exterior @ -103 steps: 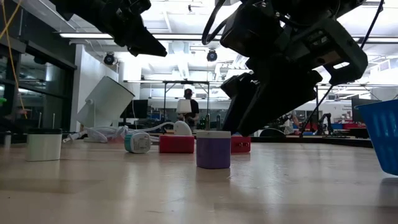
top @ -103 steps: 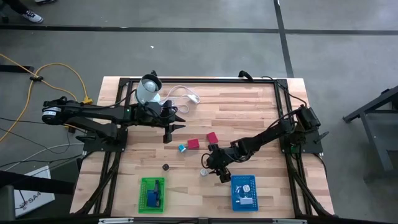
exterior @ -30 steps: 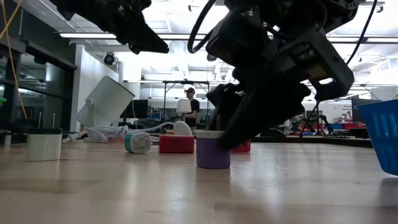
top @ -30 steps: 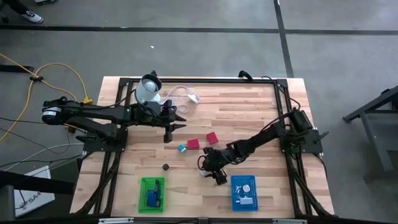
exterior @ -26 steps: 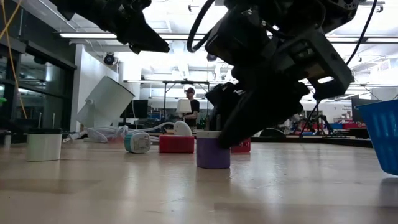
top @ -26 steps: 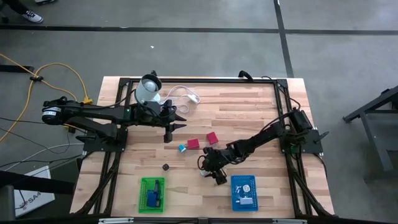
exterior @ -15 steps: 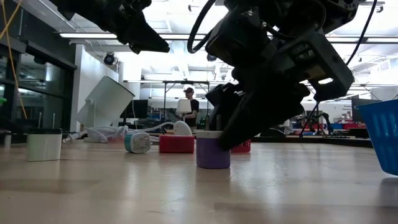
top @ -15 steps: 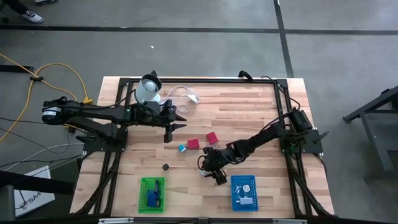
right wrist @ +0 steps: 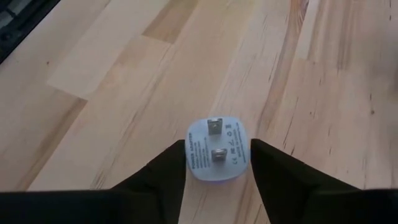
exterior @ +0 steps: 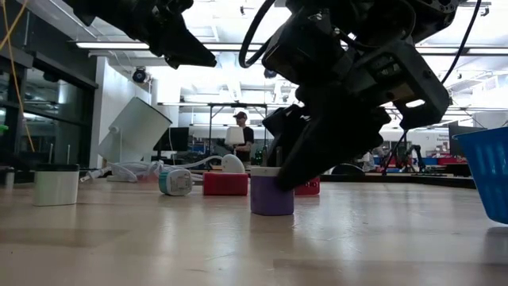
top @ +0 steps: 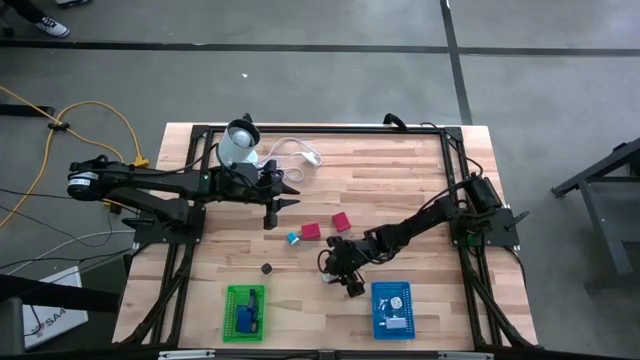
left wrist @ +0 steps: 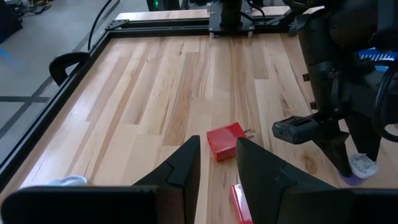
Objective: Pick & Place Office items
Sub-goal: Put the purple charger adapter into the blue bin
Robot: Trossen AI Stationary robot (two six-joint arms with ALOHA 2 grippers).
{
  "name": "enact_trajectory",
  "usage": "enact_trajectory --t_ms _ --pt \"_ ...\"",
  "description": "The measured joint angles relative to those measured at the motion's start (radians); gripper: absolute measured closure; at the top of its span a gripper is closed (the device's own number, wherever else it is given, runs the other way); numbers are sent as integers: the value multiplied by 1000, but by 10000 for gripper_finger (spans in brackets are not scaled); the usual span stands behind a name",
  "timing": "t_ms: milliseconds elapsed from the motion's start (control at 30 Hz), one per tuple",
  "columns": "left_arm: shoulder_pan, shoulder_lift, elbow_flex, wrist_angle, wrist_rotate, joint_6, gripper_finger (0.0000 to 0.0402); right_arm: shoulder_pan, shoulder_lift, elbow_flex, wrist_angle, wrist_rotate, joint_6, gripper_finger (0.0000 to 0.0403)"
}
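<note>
Baskets sit at the near edge of the bench point(top: 400, 190): a green basket point(top: 245, 311) with a blue item and a small dark item inside, and a blue basket point(top: 392, 310) with a pale flat item and a small white piece in it. In the low view the blue basket's rim point(exterior: 486, 171) shows at the right.

The right tool point(right wrist: 217, 163) is down on the bench just beside the blue basket, its fingers point(right wrist: 160, 174) on both sides of a lavender plug adapter point(right wrist: 217, 149) that stands prongs-up on the wood; it is not yet clamped on the adapter.

The left tool point(left wrist: 216, 163) hangs above the bench's middle, fingers close together and holding nothing. Two red blocks point(top: 325, 226), a teal-and-white piece point(top: 293, 238) and a small dark round piece point(top: 267, 268) lie loose between the arms. A white desk lamp stands by the coiled white cable point(top: 296, 153).
</note>
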Motion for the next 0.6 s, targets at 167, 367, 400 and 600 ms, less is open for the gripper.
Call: enact_trajectory --t_ms 167,367,400,600 --pt "0 0 0 0 0 0 304 0 0 0 0 0 19 266" --pt "0 0 0 0 0 0 304 0 0 0 0 -1 20 268" --pt "0 0 0 0 0 0 304 0 0 0 0 -2 20 268" --pt "0 0 0 0 0 0 304 0 0 0 6 -4 18 272"
